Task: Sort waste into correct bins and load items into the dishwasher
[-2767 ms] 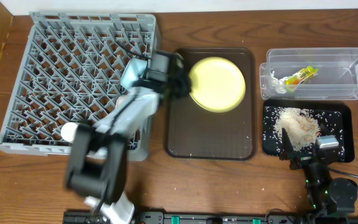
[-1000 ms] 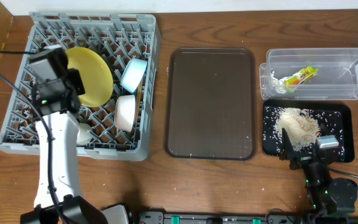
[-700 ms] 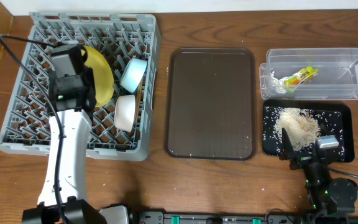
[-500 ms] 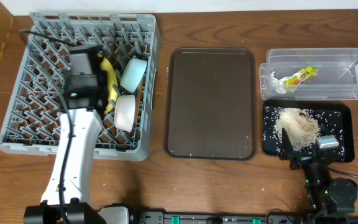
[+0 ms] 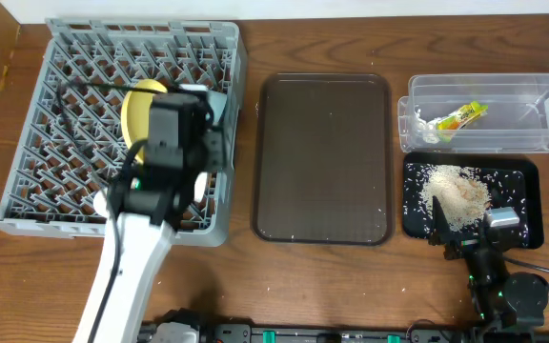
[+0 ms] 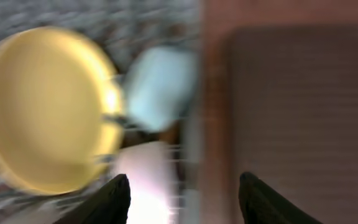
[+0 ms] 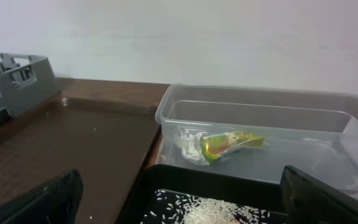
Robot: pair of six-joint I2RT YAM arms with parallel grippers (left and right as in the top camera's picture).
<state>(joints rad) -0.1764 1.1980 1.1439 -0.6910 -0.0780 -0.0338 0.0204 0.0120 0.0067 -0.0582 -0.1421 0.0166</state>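
The pale yellow plate (image 5: 139, 110) (image 6: 42, 109) stands on edge among the pegs of the grey dishwasher rack (image 5: 74, 67). My left arm (image 5: 174, 133) hangs over the rack's right part. In the blurred left wrist view my left gripper (image 6: 185, 202) is open and holds nothing, with the plate to its left. The light blue bowl (image 6: 160, 87) and the white-pinkish bowl (image 6: 148, 180) lie below it. My right gripper (image 7: 182, 208) (image 5: 472, 229) is open over the black tray (image 5: 532, 205) of rice crumbs (image 5: 457, 191). The green-and-yellow wrapper (image 5: 460, 116) (image 7: 232, 142) lies in the clear tub (image 5: 532, 95).
A brown serving tray (image 5: 322, 162) (image 7: 73, 143) lies between the rack and the bins, with a few crumbs on it. A small white cup (image 5: 103, 202) sits at the rack's front. A few grains lie on the wooden table (image 5: 332, 286).
My left arm has swung left to the rack with the plate, then its jaws opened and let the plate go. The plate now stands in the pegs. The right arm has not moved.
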